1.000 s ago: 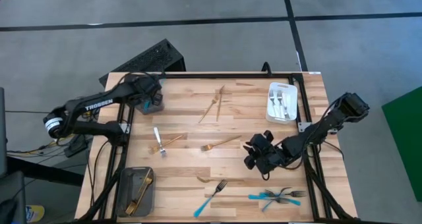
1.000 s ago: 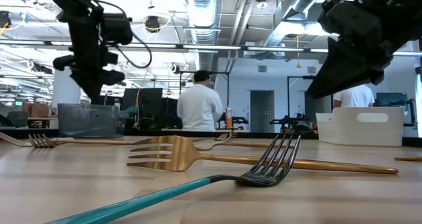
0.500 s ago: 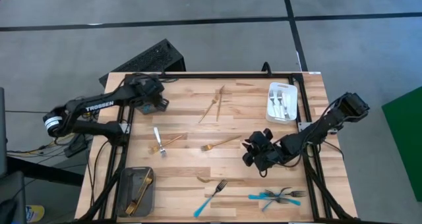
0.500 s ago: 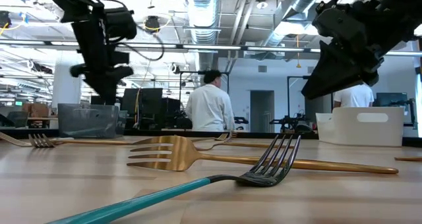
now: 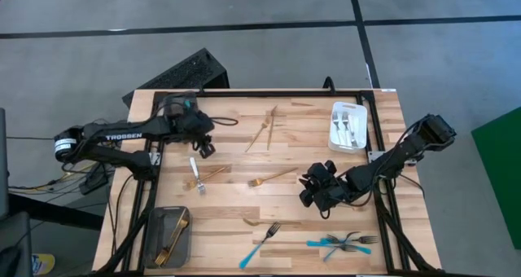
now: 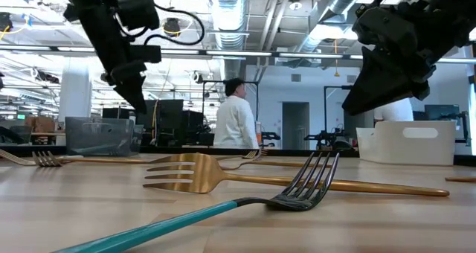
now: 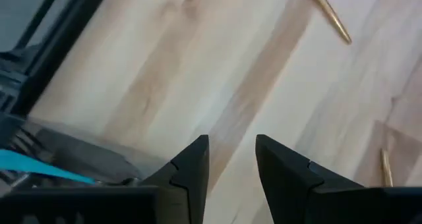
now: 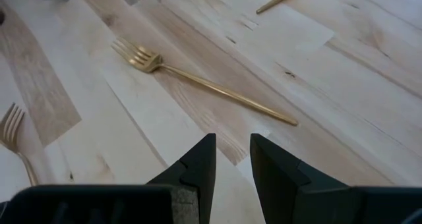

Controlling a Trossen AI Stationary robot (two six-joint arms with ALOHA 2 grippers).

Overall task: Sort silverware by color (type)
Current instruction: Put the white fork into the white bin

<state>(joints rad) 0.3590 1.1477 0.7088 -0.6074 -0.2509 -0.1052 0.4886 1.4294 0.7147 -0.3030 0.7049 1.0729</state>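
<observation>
Silverware lies scattered on the wooden table: gold pieces (image 5: 264, 129) at the far middle, a gold fork (image 5: 273, 178) in the middle, a silver piece on a gold one (image 5: 195, 175), and turquoise-handled forks (image 5: 260, 244) (image 5: 342, 243) near the front edge. My left gripper (image 5: 205, 143) hangs open over bare wood at the far left, beside a grey tray (image 7: 72, 151) that holds a turquoise handle (image 7: 39, 165). My right gripper (image 5: 309, 191) hovers open, fingers close together, right of centre, just short of the gold fork (image 8: 198, 79). Nothing is between either pair of fingers.
A white tray (image 5: 348, 126) with silver forks stands at the far right. A grey tray (image 5: 169, 235) with gold pieces sits at the near left corner. A black frame (image 5: 155, 171) runs along the table's edges. A person stands in the room behind the table.
My left gripper has swung from above the far-left grey tray toward the table's right and near side, out over bare wood, rolling and tipping as it went. My right gripper has kept still. No silverware on the table has moved.
</observation>
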